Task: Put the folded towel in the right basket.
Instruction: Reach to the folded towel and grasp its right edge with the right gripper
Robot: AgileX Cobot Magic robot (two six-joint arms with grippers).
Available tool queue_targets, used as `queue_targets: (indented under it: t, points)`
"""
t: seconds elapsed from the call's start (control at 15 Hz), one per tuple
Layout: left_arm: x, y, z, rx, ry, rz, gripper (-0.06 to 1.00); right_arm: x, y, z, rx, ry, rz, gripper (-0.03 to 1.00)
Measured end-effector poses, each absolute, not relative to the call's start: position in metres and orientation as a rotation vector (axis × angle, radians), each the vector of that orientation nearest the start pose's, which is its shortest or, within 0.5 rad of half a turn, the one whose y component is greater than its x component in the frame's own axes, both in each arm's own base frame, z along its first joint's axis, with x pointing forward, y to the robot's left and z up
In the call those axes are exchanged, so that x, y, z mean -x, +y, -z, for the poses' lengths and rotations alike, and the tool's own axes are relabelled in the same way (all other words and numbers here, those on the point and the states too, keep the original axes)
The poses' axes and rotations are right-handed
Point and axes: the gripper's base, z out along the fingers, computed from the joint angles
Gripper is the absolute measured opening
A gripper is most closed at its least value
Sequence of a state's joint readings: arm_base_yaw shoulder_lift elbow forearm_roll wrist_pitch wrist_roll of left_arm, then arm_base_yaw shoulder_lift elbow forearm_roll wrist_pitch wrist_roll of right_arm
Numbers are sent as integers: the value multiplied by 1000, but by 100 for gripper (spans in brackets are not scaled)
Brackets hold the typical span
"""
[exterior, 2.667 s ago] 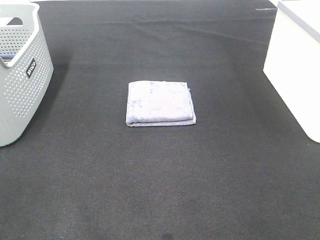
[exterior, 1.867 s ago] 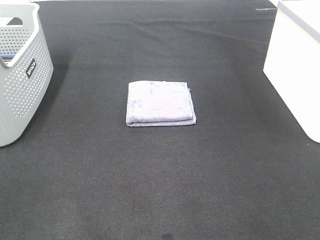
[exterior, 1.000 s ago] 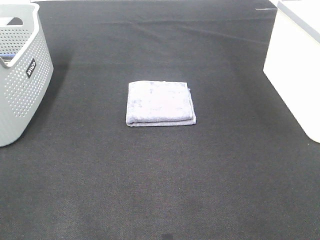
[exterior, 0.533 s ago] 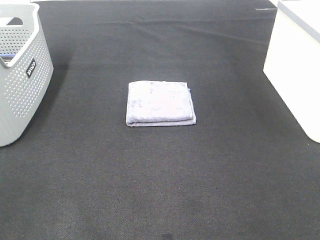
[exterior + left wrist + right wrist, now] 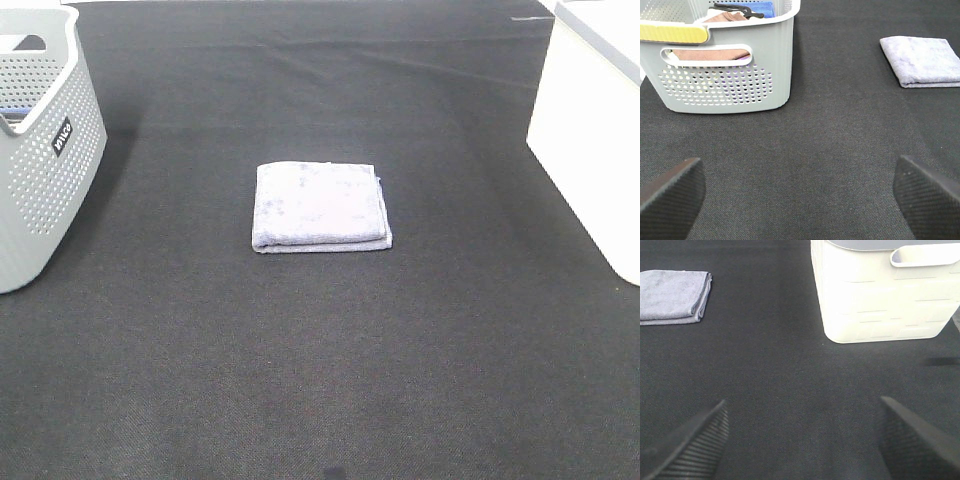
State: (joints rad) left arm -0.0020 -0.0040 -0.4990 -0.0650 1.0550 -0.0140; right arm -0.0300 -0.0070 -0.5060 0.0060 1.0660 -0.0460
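Note:
A folded lavender-grey towel [image 5: 320, 206] lies flat on the black cloth in the middle of the table; it also shows in the left wrist view [image 5: 921, 61] and the right wrist view [image 5: 673, 295]. The right basket [image 5: 590, 130] is cream-white with a handle cut-out, seen closer in the right wrist view [image 5: 880, 290]. My left gripper [image 5: 797, 195] is open and empty, well short of the towel. My right gripper [image 5: 800, 440] is open and empty, between towel and basket but nearer the camera. Neither arm shows in the exterior high view.
A grey perforated basket [image 5: 40, 150] stands at the left edge, holding brown and blue cloths and a dark hanger [image 5: 735, 10]. Black cloth [image 5: 320, 370] covers the whole table.

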Motion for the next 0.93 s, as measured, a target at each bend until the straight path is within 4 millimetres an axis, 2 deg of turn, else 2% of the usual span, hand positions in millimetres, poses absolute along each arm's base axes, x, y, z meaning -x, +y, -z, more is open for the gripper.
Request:
queue_targets:
  t: [0.93]
  points:
    - [5, -5, -278, 9, 2035, 88, 97, 7, 1, -278, 17, 2037, 41, 76]
